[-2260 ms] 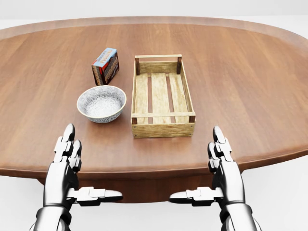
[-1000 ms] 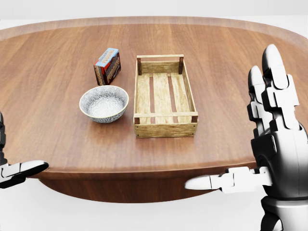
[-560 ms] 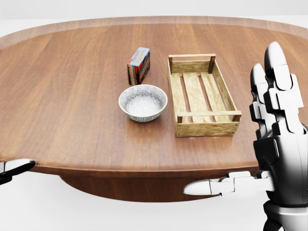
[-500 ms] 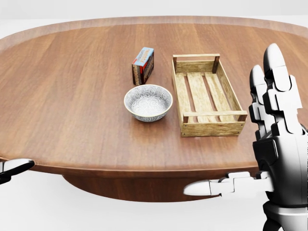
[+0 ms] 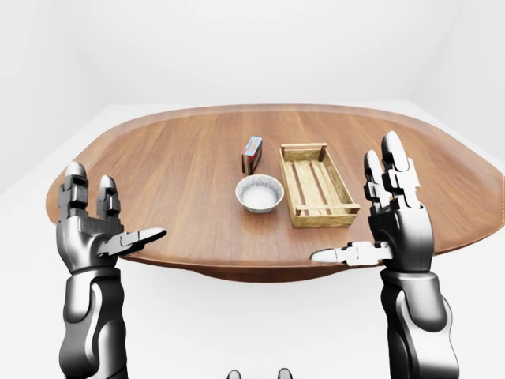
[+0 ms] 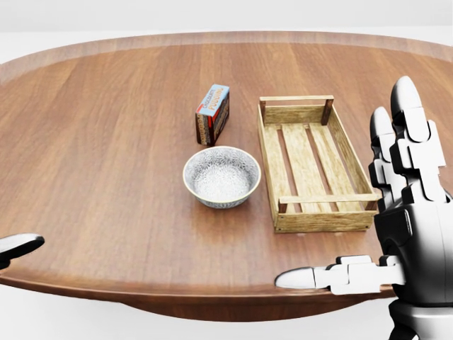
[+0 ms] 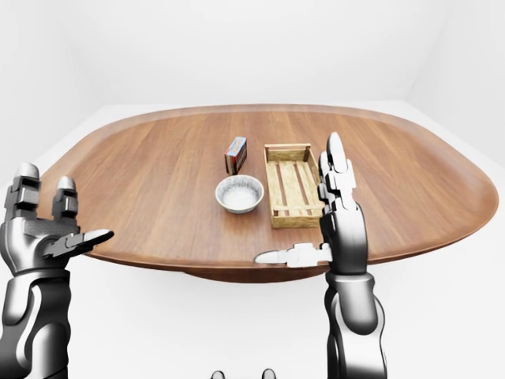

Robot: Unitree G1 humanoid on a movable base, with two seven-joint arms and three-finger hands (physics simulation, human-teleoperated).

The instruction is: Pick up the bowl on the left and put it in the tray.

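Bowl (image 6: pixel 221 177) on counter (image 6: pixel 106 142), just left of tray (image 6: pixel 325 221), not touching. Left robot hand (image 5: pixel 87 237) and right robot hand (image 5: pixel 398 229) both spread, empty, off the near edge. Up-right of left, up-left of right; right probably nearer. Round, no long axis.

Head view: bowl (image 6: pixel 221 176) sits on table (image 6: pixel 106 142), near mid-frame. Tray (image 6: pixel 325 221) is just beside it at 3 o'clock, not touching, long axis running 12 to 6. Box (image 6: pixel 212 113) is at 12 o'clock of the bowl, near but apart, and 10 o'clock of the tray. Left-eye view: left hand (image 5: pixel 91 233) roughly 9 o'clock of bowl, right hand (image 5: pixel 398 229) 4 o'clock of tray, both well apart.
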